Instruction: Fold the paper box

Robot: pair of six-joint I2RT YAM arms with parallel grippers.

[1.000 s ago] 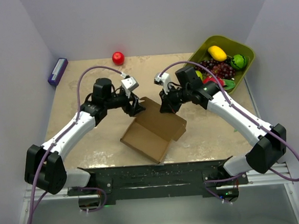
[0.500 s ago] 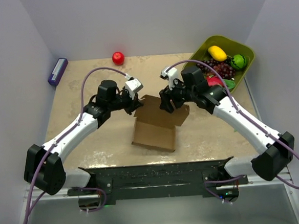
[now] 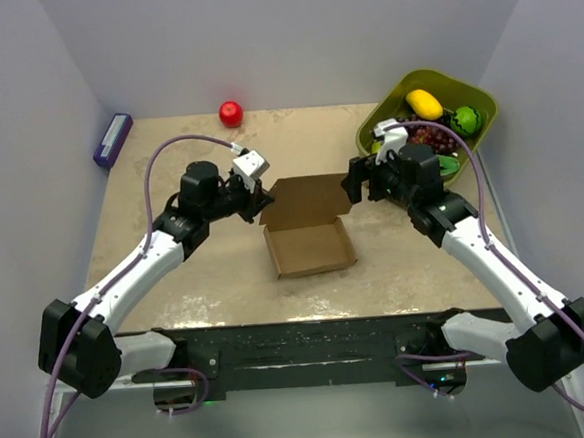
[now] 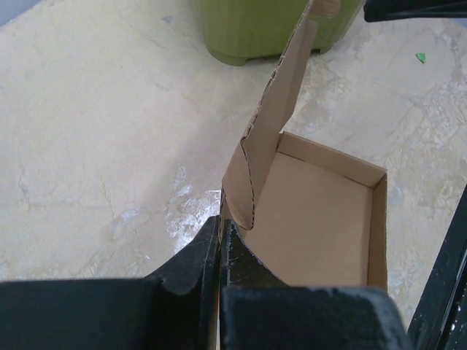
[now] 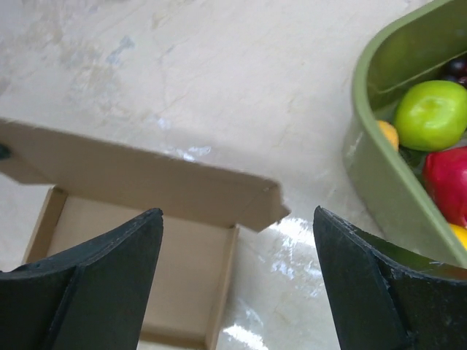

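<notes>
1. Counting from the overhead view gives one paper box (image 3: 309,240), two arms, one green bin (image 3: 485,105) of fruit, one red ball (image 3: 230,113) and one purple block (image 3: 112,139). All of them are on a mottled beige table (image 3: 216,274).
2. The paper box sits near the middle of the table, between the two grippers. It is an open tray with its lid flap raised along the far side.
3. The left gripper (image 3: 260,203) is at the lid's far-left corner. The right gripper (image 3: 354,184) is just beside the far-right corner, between box and bin.
4. Only the left wrist view shows the grip: its fingers (image 4: 190,262) are pressed together on cardboard at the lid flap's far-left corner, away from the tray. The flap stretches from there, tilted, toward the bin.
5. Only the right wrist view shows its own fingers (image 5: 109,277) spread wide with nothing between them, the lid's corner lying below the gap. The same view shows one green fruit (image 5: 432,113) and one red fruit (image 5: 446,175) close up inside the bin.
</notes>
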